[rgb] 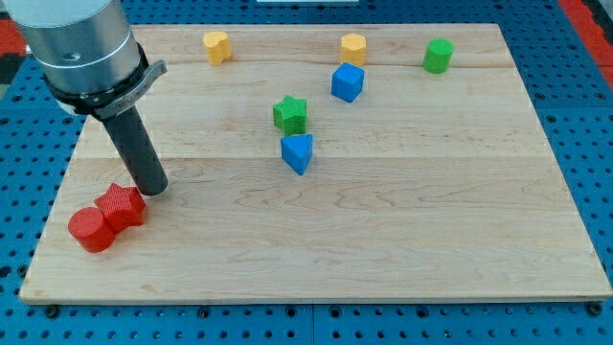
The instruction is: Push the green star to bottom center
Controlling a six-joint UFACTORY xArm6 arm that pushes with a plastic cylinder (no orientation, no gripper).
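Note:
The green star (290,114) lies on the wooden board (402,240), a little above and left of the board's middle. A blue triangular block (297,152) sits just below it, almost touching. My tip (153,189) rests on the board at the view's left, far left of the green star and slightly lower. It stands just above and right of a red star (122,205).
A red cylinder (91,229) touches the red star at lower left. A blue cube (348,82) lies upper right of the green star. A yellow heart-like block (217,46), a yellow hexagonal block (353,48) and a green cylinder sit along the top.

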